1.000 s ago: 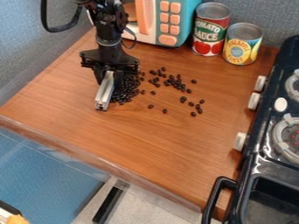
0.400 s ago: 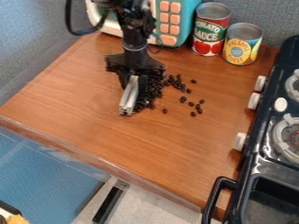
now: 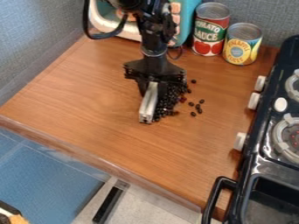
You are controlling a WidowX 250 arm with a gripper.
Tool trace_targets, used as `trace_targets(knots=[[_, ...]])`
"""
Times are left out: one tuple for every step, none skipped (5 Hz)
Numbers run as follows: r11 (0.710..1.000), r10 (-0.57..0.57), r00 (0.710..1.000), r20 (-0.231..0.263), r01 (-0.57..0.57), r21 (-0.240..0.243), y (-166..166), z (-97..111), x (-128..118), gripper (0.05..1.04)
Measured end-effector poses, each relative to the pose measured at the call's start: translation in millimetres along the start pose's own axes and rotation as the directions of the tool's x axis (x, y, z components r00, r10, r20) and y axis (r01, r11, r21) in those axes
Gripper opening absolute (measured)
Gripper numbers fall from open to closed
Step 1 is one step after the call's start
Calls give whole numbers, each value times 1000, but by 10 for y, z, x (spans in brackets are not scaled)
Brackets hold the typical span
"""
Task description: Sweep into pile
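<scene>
Camera view: beans (image 3: pixel 171 97), probably; small, dark.

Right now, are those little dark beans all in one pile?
Not fully: most of the beans are bunched beside the metal bar, but several lie loose nearby, toward the stove.

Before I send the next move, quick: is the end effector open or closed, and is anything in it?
End effector: closed on a silvery bar, with dark beans bunched along the bar's right side.
</scene>
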State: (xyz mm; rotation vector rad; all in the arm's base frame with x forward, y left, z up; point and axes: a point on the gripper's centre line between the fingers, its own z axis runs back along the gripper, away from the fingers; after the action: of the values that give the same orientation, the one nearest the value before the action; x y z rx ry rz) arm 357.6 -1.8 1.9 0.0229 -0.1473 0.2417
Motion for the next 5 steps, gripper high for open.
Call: trace_targets(knots=[[1000, -5, 1000, -13, 5, -10, -93, 12, -46, 396], [1000, -16, 1000, -25, 16, -11, -89, 34, -117, 396], [1000, -18, 999, -51, 17, -12, 8, 85, -239, 396], [1000, 12, 998, -63, -13, -7, 213, 212, -280, 396], [999, 33, 999, 6, -32, -30, 395, 583, -266, 396]])
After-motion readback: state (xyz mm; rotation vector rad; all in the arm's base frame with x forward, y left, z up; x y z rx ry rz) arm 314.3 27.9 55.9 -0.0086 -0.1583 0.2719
